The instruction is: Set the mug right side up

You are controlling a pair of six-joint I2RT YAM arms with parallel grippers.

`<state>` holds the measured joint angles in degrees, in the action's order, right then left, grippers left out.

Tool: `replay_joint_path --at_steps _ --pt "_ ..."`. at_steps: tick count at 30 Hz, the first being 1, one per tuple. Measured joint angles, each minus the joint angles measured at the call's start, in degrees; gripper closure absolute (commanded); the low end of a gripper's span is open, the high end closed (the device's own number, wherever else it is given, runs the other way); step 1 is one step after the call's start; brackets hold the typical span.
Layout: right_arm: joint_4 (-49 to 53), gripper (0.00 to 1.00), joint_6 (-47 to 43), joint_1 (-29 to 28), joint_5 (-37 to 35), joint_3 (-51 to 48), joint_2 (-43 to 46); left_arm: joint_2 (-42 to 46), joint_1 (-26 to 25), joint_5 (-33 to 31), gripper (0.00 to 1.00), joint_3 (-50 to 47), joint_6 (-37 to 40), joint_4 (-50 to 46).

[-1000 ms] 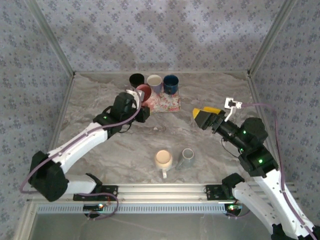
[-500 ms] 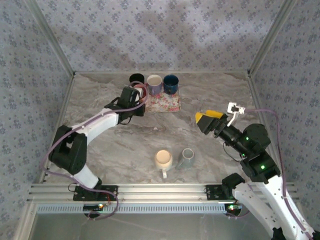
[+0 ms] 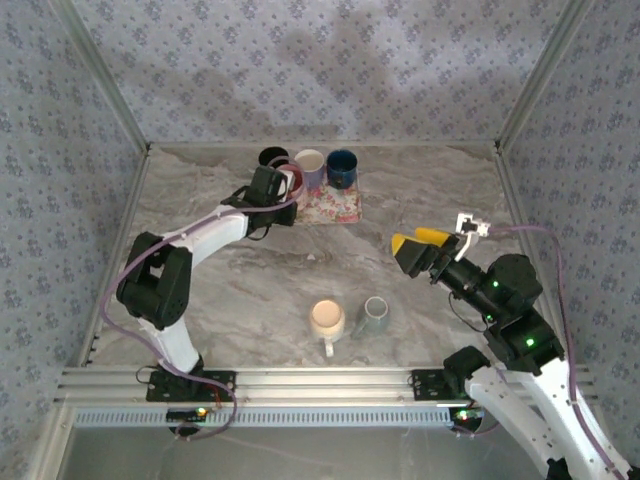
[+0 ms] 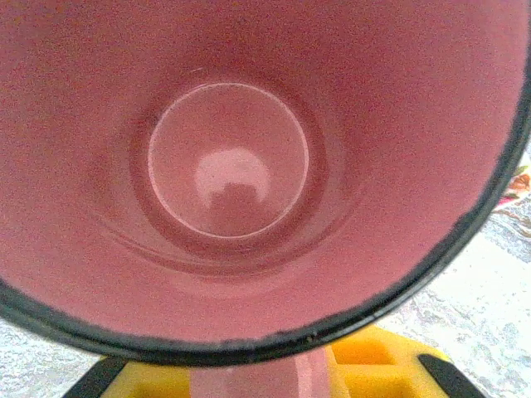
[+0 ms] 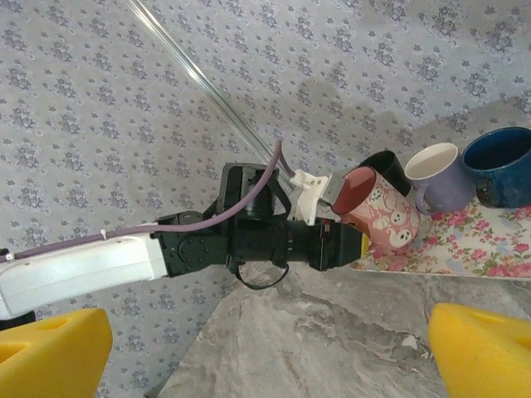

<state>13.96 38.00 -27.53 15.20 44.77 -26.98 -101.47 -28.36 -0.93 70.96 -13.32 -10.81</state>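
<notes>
— Where to find the pink mug (image 5: pixel 377 211)?
— At the far side of the counter (image 3: pixel 270 300), clamped in the left pincer (image 3: pixel 288 184), by the left edge of a floral tray (image 3: pixel 335 208). Tilted, mouth aimed up and back toward the arm. Pale figures on the outside; plain pink inside, with a dark rim.
— Touching the tray?
— Hard to tell from any view; possibly just above it.
— And close behind?
— A black mug (image 3: pixel 270 157), a lavender mug (image 3: pixel 309 165) and a blue mug (image 3: pixel 342 167), side by side in a row along the tray's far edge, mouths up.
— How about the right pincer (image 3: pixel 413 241)?
— Spread wide, holding nothing. Hovering over the right half of the counter, well apart from the tray, yellow fingers (image 5: pixel 50 352) pointed toward the left arm and the pink mug.
— Anything nearer the arm bases?
— A cream mug (image 3: pixel 326 318), upright, handle toward the near edge. Just beside it, to the right, a grey mug (image 3: pixel 375 318).
</notes>
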Motion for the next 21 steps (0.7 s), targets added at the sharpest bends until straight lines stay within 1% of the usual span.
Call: replay_joint_path --at_steps 9,21 --pt "1.3 0.0 -0.2 0.0 -0.1 0.0 0.0 -2.5 0.7 -0.7 1.0 0.8 0.3 -1.7" --pt "2.2 0.0 -2.1 0.0 -0.2 0.0 0.0 -2.6 2.2 -3.7 1.0 0.0 -0.5 -1.9"
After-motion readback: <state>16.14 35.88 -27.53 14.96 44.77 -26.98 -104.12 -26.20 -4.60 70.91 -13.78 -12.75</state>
